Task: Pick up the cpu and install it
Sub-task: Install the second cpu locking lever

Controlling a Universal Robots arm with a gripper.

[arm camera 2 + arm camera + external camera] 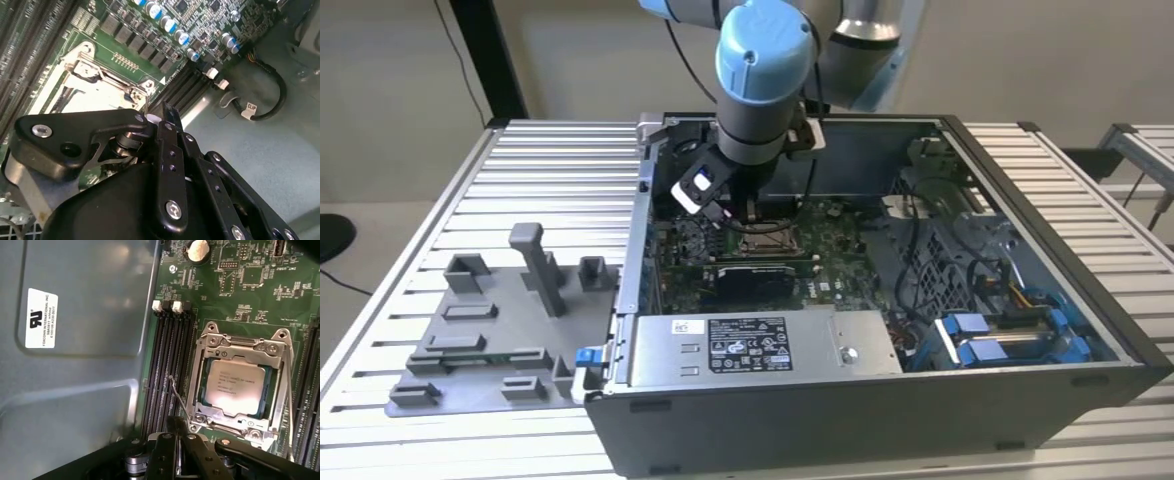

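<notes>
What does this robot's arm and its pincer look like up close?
The arm is a thick tube in silver-grey with light blue round caps at its joints and a dark wrist section. A black cable runs beside it. The pincer is matte black, built from flat linked bars held by shiny silver screws.

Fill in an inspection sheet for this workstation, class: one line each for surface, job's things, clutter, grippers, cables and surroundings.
Surface: slatted metal table carrying an open computer case with a green motherboard inside.
Job's things: the cpu lies flat in the socket frame; the wire lever stands raised beside it.
Clutter: grey plastic fixture blocks on the table at the exterior view's left, apart from the case.
Grippers: the gripper hangs inside the case beside the socket, holding nothing; it is closed.
Cables: a black cable with a white tag on the case floor.
Surroundings: plain wall; a second table's edge.
</notes>
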